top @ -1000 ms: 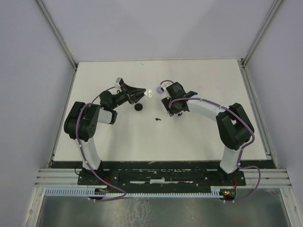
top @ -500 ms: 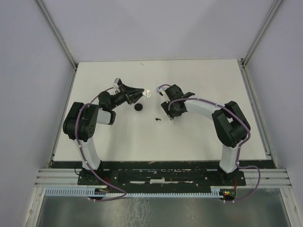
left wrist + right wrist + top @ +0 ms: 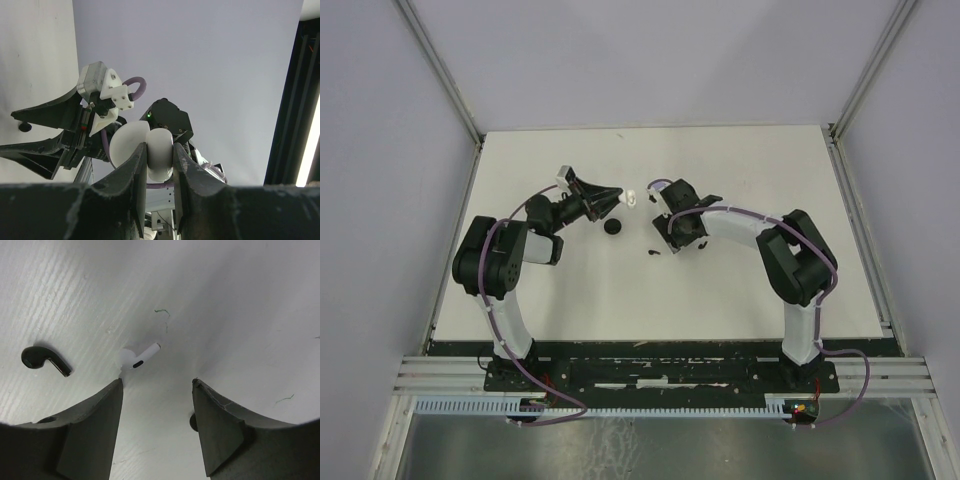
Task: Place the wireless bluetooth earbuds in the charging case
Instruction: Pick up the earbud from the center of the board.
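While left gripper (image 3: 160, 150) pinches a half-hidden white case (image 3: 160, 161) — right gripper (image 3: 156, 382) gapes near white earbud (image 3: 136, 357).

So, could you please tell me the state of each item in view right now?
Left end effector: shut, raised off the table.
White round charging case: clamped in it, lid state unclear.
Right end effector: open, empty, low over the table.
White stemmed earbud: loose on the table, ahead of the open fingers.
Black stemmed earbud: loose on the table.
Black round puck: resting on the table, untouched.
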Controlling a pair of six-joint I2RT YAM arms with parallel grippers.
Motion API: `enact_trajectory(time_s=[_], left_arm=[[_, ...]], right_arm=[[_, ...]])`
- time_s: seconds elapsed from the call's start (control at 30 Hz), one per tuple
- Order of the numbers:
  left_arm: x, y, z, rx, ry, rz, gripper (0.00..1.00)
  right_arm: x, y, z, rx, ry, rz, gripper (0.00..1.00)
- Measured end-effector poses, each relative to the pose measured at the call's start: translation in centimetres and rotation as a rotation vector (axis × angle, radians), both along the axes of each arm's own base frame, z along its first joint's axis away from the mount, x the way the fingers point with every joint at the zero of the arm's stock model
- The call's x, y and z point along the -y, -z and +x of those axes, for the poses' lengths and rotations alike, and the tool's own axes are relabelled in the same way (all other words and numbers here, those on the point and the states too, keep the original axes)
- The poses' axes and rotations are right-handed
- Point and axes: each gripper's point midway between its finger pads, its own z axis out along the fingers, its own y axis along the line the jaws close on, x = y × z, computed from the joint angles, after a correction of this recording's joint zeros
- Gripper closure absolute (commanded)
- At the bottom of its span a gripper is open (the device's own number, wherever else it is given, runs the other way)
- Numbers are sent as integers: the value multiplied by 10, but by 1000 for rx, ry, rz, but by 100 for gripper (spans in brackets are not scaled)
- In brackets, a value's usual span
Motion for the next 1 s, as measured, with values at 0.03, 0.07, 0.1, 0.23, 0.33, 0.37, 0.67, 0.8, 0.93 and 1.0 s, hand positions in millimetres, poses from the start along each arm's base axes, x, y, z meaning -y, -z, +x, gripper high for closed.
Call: enact_trajectory(time_s=[0.03,0.07,0.1,0.23,0.33,0.37,0.67,0.8,0.93,1.0], left_arm=[[0,0,0,1,0,0,97],[-1,0,0,2,-1,0,97],[-1,0,-1,2,-1,0,97],[-3,1,-1,4,-6,0,97],[-5,2,-1,3,-9,0,97],[-5,1,-1,4,-10,-1,97],[-5,1,-1,7,-10,-1,97],[-6,1,0,7,-13,-1,97],[-7,1,1,7,-16,-1,97],[-7,1,1,7,-16,-1,97]], right_arm=[[-1,0,2,3,0,2,34],[-3,-1,4,7,0,4,34],[-4,0,6,11,1,6,34],[-8,-1,13,24,3,13,34],[-10,-1,17,36,5,15,34],[-10,-1,18,39,6,15,34],[-14,-2,30,69,27,14,35],[-15,-2,33,72,37,18,36],[-15,-2,36,71,50,28,40],[-15,-1,35,66,53,36,43]])
